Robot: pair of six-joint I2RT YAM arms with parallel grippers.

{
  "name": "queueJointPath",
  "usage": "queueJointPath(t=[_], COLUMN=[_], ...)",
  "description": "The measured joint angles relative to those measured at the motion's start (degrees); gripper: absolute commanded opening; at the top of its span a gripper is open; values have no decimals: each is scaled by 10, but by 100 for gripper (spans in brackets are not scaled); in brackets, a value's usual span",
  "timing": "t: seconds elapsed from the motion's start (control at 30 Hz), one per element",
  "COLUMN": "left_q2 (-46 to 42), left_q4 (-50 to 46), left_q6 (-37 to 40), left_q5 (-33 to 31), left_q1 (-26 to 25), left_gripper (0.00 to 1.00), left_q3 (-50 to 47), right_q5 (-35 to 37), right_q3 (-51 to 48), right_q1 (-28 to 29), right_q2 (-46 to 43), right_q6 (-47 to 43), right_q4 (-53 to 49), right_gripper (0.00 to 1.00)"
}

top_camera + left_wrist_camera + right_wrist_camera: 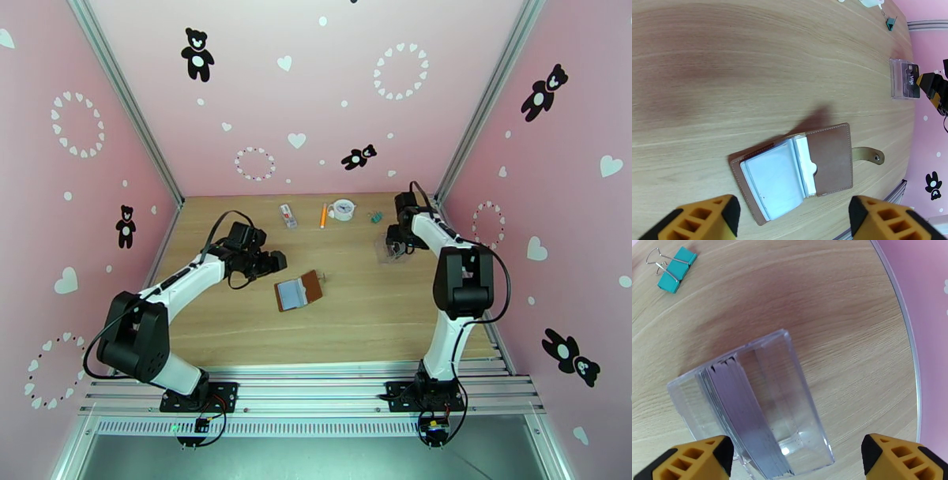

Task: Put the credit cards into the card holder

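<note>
Table of light wood [347, 316] carries all the things, with pink walls around it. On the left side, the left gripper [278, 260] [794, 221] hovers just above the small brown leather card holder [299, 292] [829, 162]; its yellow fingers [711, 217] stand wide apart and hold nothing. The card holder lies open and flat near the middle of the table, the pale grey-blue inner pockets face up, and the snap tab sticks out to one side. Along the far edge, from left to right, lie a small white-and-red packet [289, 215], a thin orange pen [323, 215], a white roll of tape [344, 209] and a teal binder clip [378, 215] [673, 267]. Further to the right stands a see-through plastic box [389, 249] [798, 398] [897, 79], well apart from the card holder. The grey and dark credit cards [742, 413] [910, 79] stand on edge in it, packed together against one wall. The right gripper [397, 241] [794, 461] is directly over this box, its fingers [892, 457] spread wide to both sides and clamping nothing; I cannot tell whether they touch the plastic.
</note>
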Motion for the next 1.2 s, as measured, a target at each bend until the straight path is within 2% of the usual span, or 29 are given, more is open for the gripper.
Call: queueJointPath(t=[0.37, 0.67, 0.77, 0.93, 1.2], left_q2=[18, 31, 31, 33, 33], left_q4=[0, 0, 0, -7, -31], left_q6=[0, 0, 0, 0, 7], left_q5=[4, 6, 6, 6, 5], left_q1=[-11, -21, -25, -28, -30], left_gripper=[78, 78, 78, 78, 78], left_q3=[7, 30, 33, 41, 50], right_q5=[-35, -35, -25, 2, 77], right_q3=[-1, -3, 31, 140, 274], right_q1=[21, 74, 110, 159, 154], right_q2=[-3, -25, -25, -7, 40], right_q6=[-23, -96, -127, -174, -214], right_q4=[17, 73, 68, 59, 20], right_gripper=[90, 90, 90, 90, 90])
